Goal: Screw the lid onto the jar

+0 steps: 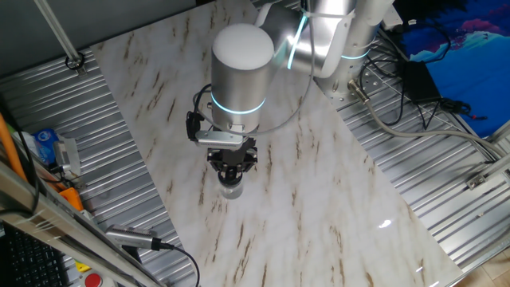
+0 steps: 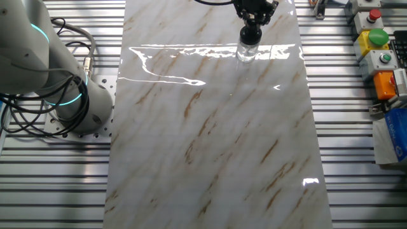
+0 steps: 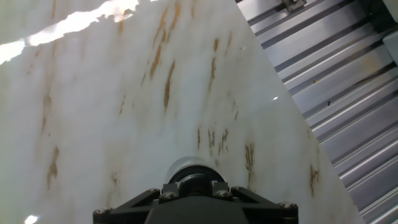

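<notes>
One fixed view: arm reaching down over the marble-patterned tabletop [image 1: 319, 199]; gripper [image 1: 232, 177] directly above the jar [image 1: 231, 189], which is held upright in the air near the tabletop's middle. Lid hidden beneath the black hand.

The other fixed view: jar [image 2: 247, 51] upright above the far end of the tabletop [image 2: 216, 159]; the lid [image 2: 250, 31], a black cap, sits on its mouth, jaws closed around it; gripper [image 2: 252, 28] vertical.

Hand view: jar [image 3: 186, 168] partly visible just beyond the black gripper [image 3: 196, 186]; lid [image 3: 196, 182] dark, edges indistinct.

Silver arm [image 1: 239, 76], cyan light rings
</notes>
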